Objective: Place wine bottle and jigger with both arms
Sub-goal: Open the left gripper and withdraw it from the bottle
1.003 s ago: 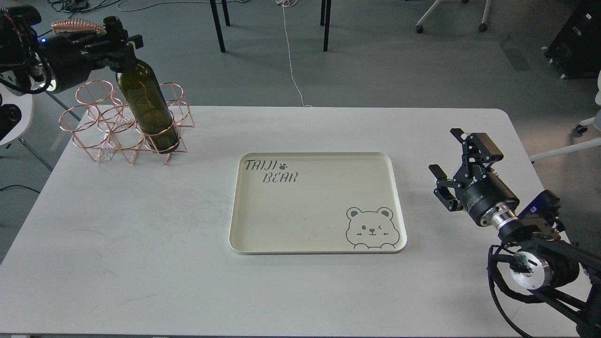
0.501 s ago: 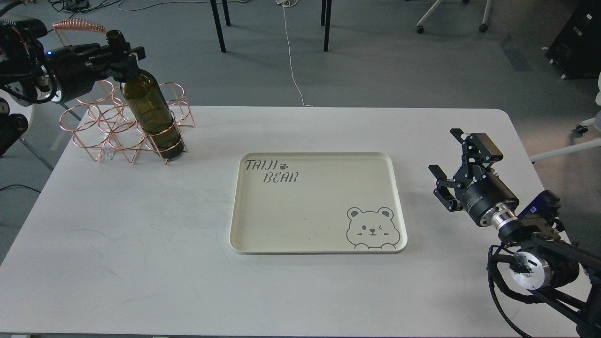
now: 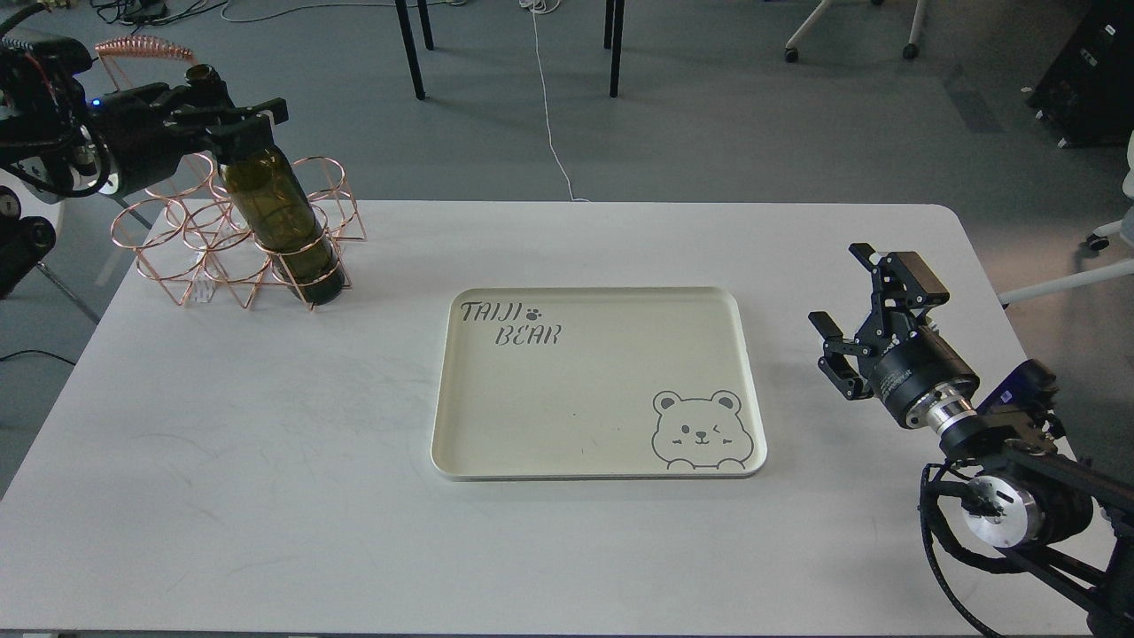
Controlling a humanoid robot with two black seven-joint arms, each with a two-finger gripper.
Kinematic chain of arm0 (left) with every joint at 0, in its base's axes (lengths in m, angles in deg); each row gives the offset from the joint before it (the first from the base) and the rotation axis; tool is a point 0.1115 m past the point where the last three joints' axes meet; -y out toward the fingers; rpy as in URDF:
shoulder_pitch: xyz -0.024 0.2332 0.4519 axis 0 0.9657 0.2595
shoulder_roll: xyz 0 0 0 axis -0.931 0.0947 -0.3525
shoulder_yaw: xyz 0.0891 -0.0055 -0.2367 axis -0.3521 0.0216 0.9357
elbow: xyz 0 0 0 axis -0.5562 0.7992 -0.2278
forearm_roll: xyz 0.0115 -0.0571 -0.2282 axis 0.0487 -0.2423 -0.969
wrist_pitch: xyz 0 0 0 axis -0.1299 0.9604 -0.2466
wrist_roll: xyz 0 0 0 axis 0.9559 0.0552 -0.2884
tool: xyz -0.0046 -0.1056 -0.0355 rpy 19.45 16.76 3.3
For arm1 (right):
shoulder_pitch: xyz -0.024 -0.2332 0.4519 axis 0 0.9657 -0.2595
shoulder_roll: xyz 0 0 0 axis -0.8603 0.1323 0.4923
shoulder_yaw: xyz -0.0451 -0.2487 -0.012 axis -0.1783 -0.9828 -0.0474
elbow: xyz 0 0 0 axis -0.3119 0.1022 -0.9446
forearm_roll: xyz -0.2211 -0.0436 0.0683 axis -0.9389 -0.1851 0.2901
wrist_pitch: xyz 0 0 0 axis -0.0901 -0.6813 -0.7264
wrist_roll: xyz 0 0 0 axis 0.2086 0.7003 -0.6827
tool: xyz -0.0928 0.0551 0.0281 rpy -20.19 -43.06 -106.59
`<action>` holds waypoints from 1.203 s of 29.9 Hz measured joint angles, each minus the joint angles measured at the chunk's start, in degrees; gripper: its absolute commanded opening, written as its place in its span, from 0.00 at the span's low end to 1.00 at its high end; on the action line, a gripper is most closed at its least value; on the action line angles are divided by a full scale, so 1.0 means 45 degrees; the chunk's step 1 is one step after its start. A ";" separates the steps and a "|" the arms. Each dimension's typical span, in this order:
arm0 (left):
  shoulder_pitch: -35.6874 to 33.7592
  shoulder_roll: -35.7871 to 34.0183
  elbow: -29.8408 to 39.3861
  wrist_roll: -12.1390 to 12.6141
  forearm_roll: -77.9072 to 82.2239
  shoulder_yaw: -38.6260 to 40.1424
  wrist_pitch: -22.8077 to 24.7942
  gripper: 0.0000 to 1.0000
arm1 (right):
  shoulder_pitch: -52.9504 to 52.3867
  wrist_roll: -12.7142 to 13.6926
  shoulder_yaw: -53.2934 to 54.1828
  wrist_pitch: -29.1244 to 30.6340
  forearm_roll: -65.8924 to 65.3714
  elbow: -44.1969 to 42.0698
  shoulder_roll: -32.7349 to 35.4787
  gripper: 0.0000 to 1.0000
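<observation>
Though only the head view to go on, plenty visible. White desk [image 3: 266, 461] filling most of the frame, grey floor and chair legs behind it.

Far left corner: copper wire rack [image 3: 190, 252] made of rings, sitting on the desk. Wine bottle [image 3: 279, 221] standing in the front right ring of that rack, tilted, neck leaning up and to the left, base down inside the ring. Dark olive glass, no label.

Left end effector [image 3: 226, 115] coming in from the left edge, wrapped round the bottle neck just under the mouth, fingers pinching it. Small blue light glowing on the arm behind it. Copper coil thing [image 3: 142, 47] poking up behind the arm, can't tell what it belongs to.

Middle of the desk: cream tray [image 3: 461, 408] with rounded corners, lying flat, "TAIJI BEAR" printed top left and a winking bear face [image 3: 702, 431] bottom right. Well apart from the rack.

Right side: right end effector [image 3: 873, 306] hovering over the desk just right of the tray, fingers spread wide, gripping nothing. Silver wrist ring and loose black cables trailing back toward the lower right corner.

Jigger: can't spot it anywhere. Possibly something small and clear inside the rack at the front left, too blurry to call.
</observation>
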 measured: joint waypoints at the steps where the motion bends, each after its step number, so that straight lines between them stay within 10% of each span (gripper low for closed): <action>1: 0.0070 -0.0050 0.0021 0.0001 -0.0154 0.0000 0.0003 0.98 | -0.0005 0.0000 0.0000 0.0000 0.0000 0.0000 -0.0002 0.98; 10: 0.1131 -0.1735 0.1426 0.0005 -0.0687 0.0102 -0.0024 0.98 | -0.0058 -0.0006 0.0013 0.0000 0.0000 -0.0032 -0.0074 0.98; 21: 0.2837 -0.4409 0.8115 0.0002 -0.7252 0.1185 -0.0069 0.98 | -0.0095 -0.0006 0.0757 -0.0118 -0.0007 -0.0189 -0.1052 0.98; 29: 0.3646 -0.1902 0.9888 0.0003 -1.0589 0.2123 -0.0369 0.98 | -0.0290 -0.0006 0.1163 -0.0105 -0.0005 -0.1076 -0.1507 0.98; 36: 0.7276 0.2160 0.9603 0.0002 -1.0830 0.5520 -0.1562 0.98 | -0.0322 -0.0006 0.0993 0.0395 0.0000 -0.1548 -0.1613 0.99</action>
